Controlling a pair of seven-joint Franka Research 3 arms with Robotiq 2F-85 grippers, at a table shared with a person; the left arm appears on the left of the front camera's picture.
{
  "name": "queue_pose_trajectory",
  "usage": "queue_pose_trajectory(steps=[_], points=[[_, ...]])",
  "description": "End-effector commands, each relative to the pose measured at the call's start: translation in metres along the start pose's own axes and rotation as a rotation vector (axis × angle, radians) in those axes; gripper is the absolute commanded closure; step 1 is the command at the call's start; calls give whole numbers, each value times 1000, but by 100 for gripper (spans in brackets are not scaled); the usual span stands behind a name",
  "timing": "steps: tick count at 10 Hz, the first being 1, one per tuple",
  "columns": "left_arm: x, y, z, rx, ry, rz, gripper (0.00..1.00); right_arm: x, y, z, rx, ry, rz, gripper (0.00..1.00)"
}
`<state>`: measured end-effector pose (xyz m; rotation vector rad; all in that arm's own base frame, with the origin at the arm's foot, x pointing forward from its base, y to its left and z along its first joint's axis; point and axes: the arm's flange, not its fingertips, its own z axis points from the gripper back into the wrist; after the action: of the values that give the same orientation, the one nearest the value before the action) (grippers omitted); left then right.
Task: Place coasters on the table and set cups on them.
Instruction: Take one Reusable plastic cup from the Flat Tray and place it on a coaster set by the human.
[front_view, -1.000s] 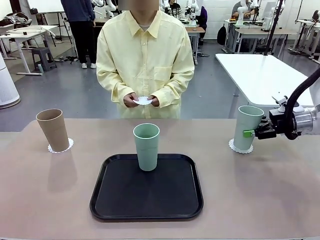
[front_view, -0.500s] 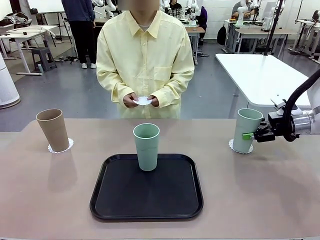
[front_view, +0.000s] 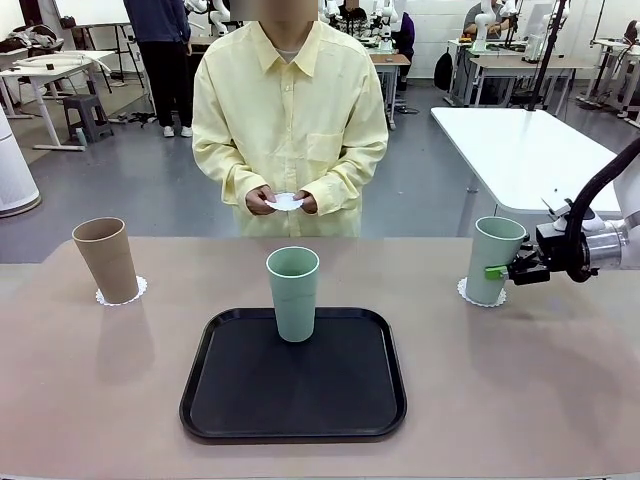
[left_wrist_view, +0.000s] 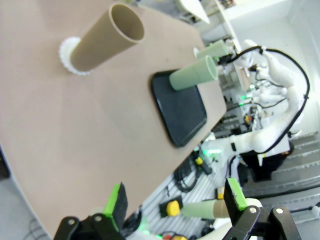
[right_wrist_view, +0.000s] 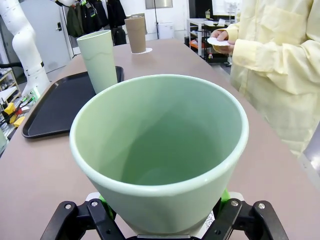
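Note:
At the table's (front_view: 560, 400) right side my right gripper (front_view: 506, 268) is shut on a mint green cup (front_view: 493, 258), which stands on a white lacy coaster (front_view: 481, 296). The right wrist view looks down into this cup (right_wrist_view: 160, 145), clamped between the green pads (right_wrist_view: 222, 197). A second mint cup (front_view: 293, 293) stands upright on the black tray (front_view: 293, 400). The tan cup (front_view: 105, 258) sits on a coaster (front_view: 122, 294) at the far left. The person holds another coaster (front_view: 285, 202) in both hands. My left gripper (left_wrist_view: 175, 200) hangs open and bare off the table's edge, looking across at the tan cup (left_wrist_view: 105, 37).
The person stands at the far side, behind the tray's middle. A white-topped table (front_view: 520, 150) stands behind on the right. Bare tabletop lies between the tray and each outer cup and along the near edge.
My right gripper came down a little and leftward with the mint cup, bringing it onto its coaster, then held still. The other cups and the person's hands have not moved.

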<state>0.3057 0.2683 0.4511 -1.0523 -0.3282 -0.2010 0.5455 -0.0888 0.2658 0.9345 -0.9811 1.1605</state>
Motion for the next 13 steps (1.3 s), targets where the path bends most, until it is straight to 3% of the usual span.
queue_pose_trajectory(steps=[1,2,7,13], points=[[1,-3,1,-14,-17,12,0,-3,-6,1,32,25,22,15],[1,-3,1,-14,-17,12,0,-3,-6,1,32,29,23,0],[1,-3,1,-14,-17,12,0,-2,-5,2,16,88,4,0],[1,-3,1,-14,-17,12,0,12,1,25,-72,330,-55,0]])
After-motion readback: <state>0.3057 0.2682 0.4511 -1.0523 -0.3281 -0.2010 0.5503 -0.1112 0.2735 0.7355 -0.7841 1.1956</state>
